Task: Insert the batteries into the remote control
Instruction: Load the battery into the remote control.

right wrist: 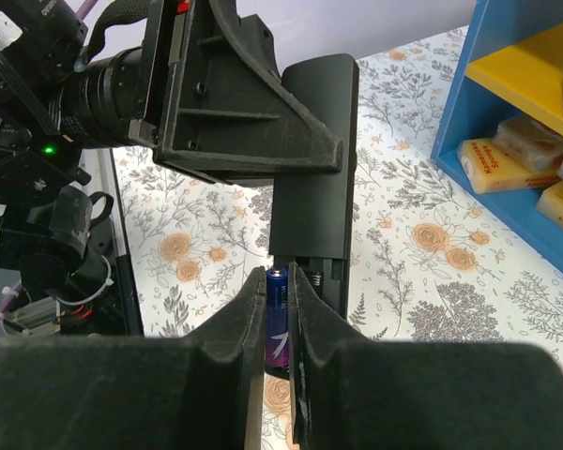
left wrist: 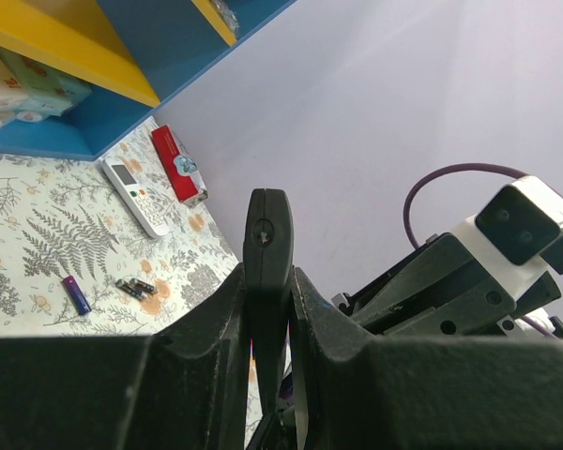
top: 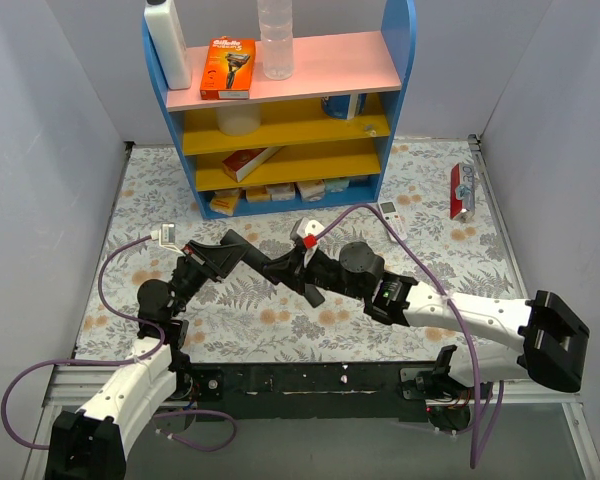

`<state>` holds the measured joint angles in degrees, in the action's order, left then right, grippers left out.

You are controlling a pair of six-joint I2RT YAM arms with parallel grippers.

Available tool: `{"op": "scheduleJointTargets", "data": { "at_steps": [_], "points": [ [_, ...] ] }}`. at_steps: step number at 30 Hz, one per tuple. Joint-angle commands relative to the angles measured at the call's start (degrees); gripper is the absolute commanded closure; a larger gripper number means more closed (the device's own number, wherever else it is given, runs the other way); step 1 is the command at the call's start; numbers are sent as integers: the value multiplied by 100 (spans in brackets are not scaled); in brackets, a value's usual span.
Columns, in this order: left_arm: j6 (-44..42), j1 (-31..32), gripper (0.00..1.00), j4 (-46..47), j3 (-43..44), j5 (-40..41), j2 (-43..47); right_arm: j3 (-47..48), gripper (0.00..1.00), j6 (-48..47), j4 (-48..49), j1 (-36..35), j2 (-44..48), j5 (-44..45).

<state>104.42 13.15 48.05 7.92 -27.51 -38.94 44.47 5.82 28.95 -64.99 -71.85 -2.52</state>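
Your left gripper (left wrist: 267, 302) clamps black remote (left wrist: 267, 234) edge-on. On floral cloth (left wrist: 38, 234): purple battery (left wrist: 75, 293), dark batteries (left wrist: 136, 287) just beside it, white remote (left wrist: 136, 195) near, red pack (left wrist: 178, 166) alongside remote.

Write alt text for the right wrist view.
The right gripper pinches a purple-blue battery at the open bay of a black remote that the left gripper holds above the floral table cover. A blue shelf with yellow packets stands at right.

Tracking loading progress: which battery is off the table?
The battery pinched in the right gripper, against the black remote; the other batteries lie loose on the table.
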Motion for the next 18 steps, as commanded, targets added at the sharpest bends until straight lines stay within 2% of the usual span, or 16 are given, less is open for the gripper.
{"op": "scheduleJointTargets", "data": {
  "at_steps": [1, 18],
  "points": [
    [17, 12, 100, 161, 16, -97, 35, 308, 99, -125, 401, -31, -39, 147],
    [131, 12, 100, 248, 78, 70, -26, 308, 99, -187, 181, -31, -206, 68]
  ]
}}
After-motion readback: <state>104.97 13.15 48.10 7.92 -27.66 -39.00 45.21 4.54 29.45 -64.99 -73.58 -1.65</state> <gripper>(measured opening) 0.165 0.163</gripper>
